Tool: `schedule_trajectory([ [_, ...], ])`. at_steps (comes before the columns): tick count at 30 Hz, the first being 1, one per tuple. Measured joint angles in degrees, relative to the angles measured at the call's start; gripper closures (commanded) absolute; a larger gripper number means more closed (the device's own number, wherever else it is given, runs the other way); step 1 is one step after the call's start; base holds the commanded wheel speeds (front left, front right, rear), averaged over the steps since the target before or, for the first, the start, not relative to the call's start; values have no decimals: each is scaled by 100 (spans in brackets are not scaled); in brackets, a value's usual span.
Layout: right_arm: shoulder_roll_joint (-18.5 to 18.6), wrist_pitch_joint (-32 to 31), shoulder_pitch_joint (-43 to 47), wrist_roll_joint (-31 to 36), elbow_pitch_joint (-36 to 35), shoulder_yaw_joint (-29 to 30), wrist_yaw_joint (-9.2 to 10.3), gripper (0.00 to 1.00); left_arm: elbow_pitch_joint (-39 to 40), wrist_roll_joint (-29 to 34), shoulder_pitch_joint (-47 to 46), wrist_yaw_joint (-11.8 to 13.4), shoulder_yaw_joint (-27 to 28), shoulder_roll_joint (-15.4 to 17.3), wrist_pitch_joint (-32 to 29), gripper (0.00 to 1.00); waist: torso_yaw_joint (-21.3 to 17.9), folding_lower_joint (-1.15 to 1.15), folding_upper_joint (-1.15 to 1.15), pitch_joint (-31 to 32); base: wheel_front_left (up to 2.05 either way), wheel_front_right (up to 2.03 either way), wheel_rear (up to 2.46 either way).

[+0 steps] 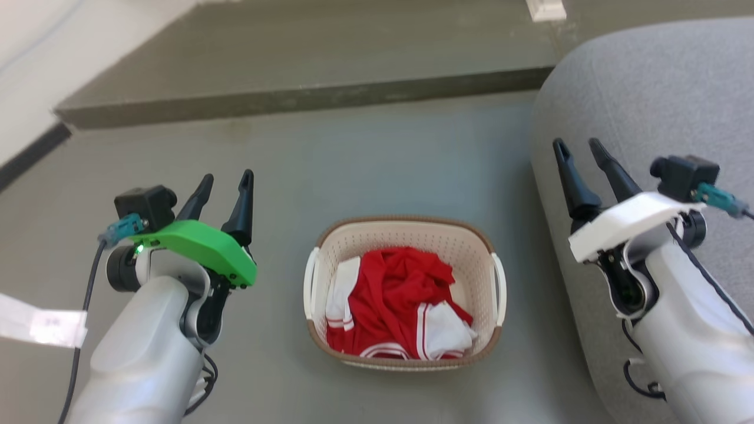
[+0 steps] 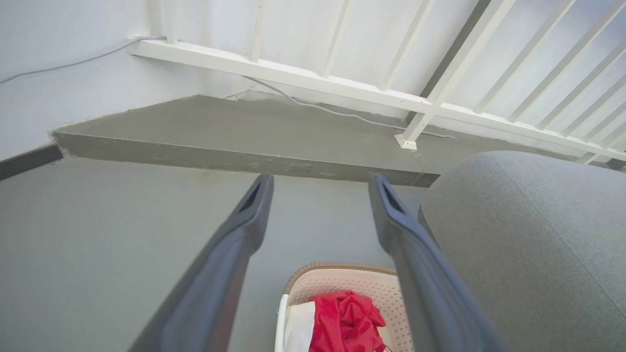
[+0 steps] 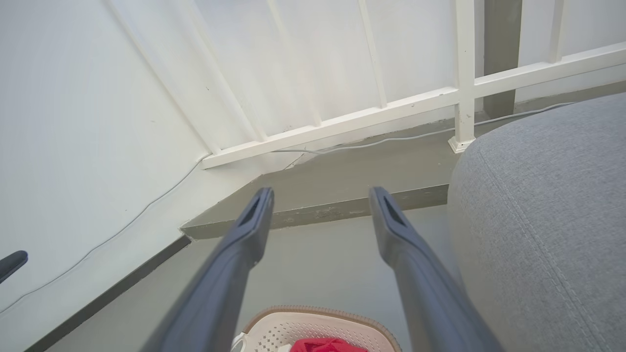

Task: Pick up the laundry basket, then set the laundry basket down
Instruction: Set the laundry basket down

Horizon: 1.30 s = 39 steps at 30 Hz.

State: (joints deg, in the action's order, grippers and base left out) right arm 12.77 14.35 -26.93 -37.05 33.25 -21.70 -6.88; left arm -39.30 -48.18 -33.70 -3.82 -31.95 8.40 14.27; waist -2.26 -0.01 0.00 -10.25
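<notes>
Both apart and empty, left pincer (image 1: 227, 175) and right pincer (image 1: 576, 142) flank laundry basket (image 1: 406, 219); an uneven lift could tip it.

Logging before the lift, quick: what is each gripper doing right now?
Left gripper: open, holding nothing, to the left of the laundry basket.
Right gripper: open, holding nothing.
</notes>
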Motion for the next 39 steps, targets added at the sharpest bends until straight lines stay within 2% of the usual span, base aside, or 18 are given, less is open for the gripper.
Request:
schedule_trajectory([
  [5, -2, 0, 438, 300, -465, 218, 44, 0, 530, 328, 359, 153, 412, 10, 1, 0, 28, 0, 0, 362, 0, 0, 0],
  [11, 11, 0, 867, 639, -934, 491, 233, 0, 1115, 695, 813, 238, 773, 8, 15, 0, 67, 0, 0, 689, 0, 0, 0],
  [22, -77, 0, 1440, 1083, -1497, 702, 454, 0, 1867, 1158, 1653, 341, 1204, -45, 15, 0, 144, 0, 0, 920, 0, 0, 0],
  [39, -144, 0, 1953, 1394, -1822, 904, 505, 0, 2361, 1680, 2295, 297, 1395, -227, 15, 0, 161, 0, 0, 994, 0, 0, 0],
])
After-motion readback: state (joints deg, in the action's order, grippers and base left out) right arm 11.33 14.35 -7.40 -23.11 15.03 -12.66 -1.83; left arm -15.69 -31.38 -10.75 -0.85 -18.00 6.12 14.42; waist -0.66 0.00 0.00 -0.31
